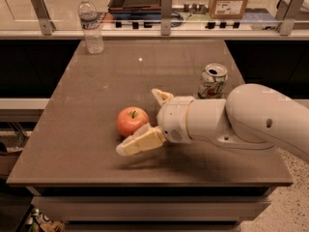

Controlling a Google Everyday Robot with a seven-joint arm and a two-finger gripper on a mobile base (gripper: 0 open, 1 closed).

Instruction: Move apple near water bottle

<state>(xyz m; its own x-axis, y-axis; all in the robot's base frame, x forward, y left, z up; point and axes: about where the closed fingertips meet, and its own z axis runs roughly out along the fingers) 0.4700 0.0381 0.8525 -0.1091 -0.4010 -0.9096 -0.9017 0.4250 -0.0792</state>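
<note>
Hand (138,122) spread around apple (131,121) | water bottle (91,25) capped, far corner

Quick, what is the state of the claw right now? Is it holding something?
Claw: open, holding nothing, with one finger behind and one in front of the round red-orange apple near the front of the brown table.
</note>
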